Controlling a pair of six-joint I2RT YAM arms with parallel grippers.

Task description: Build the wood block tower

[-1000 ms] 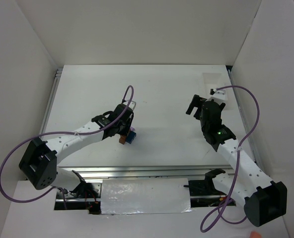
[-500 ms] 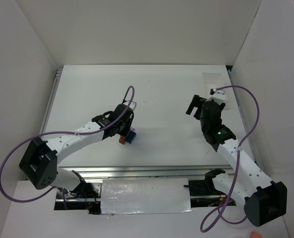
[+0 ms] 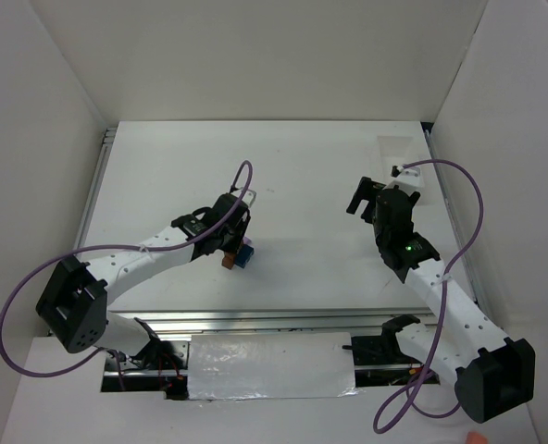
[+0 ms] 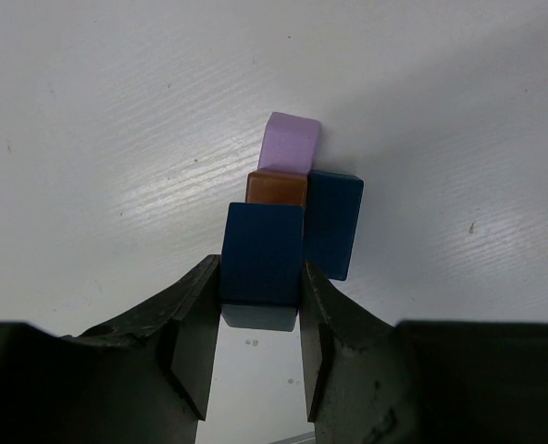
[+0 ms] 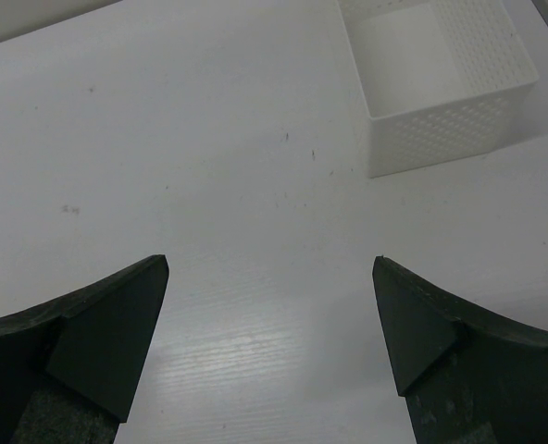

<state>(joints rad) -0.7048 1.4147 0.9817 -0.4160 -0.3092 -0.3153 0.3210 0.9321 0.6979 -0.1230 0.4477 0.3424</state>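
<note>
Left gripper [image 4: 260, 289] clamped on dark blue block [image 4: 262, 252], bottom centre of wrist view. Brown block [image 4: 277, 188], purple block [image 4: 291, 143] and second blue block [image 4: 334, 222] clustered just beyond. Tower [image 3: 240, 256] left of centre in top view. Advice: square edges, lower straight, release gently. Right gripper [image 5: 269, 287] spread wide, holding nothing.

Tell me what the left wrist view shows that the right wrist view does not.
Only the left wrist view: the left gripper shut on a dark blue block, with a brown block, a second blue block and a purple block just beyond it. Only the right wrist view: the right gripper open and holding nothing, and a white perforated tray. Both: the white table.
</note>
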